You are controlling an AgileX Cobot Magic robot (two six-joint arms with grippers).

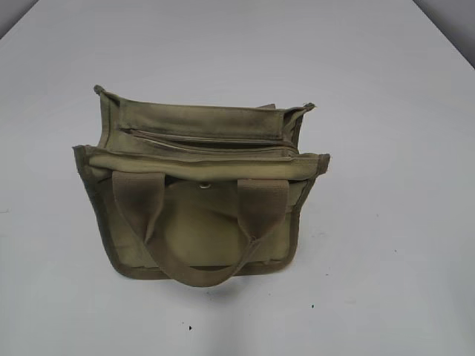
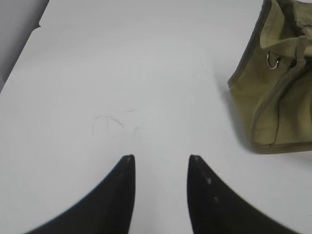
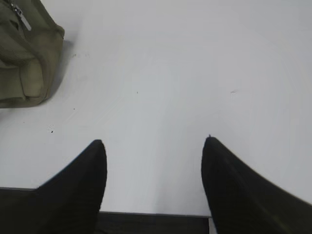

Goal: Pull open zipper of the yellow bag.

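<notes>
The yellow bag (image 1: 200, 222) stands on the white table, its front pocket and two webbing handles (image 1: 199, 276) facing the exterior camera. The zipper (image 1: 211, 142) runs along the top between the bag's two ends. Neither arm shows in the exterior view. In the left wrist view my left gripper (image 2: 161, 157) hangs open over bare table, with the bag (image 2: 265, 100) apart from it at the upper right. My right gripper (image 3: 153, 140) is open wide above the table, nothing between its fingers. The bag's end (image 3: 29, 63) and the silver zipper pull (image 3: 20, 15) lie at the upper left.
A small metal ring (image 2: 273, 61) hangs on the bag's side. The table's front edge (image 3: 146, 214) runs just under the right gripper. Another table edge (image 2: 22, 44) shows at the far left of the left wrist view. White surface surrounds the bag on all sides.
</notes>
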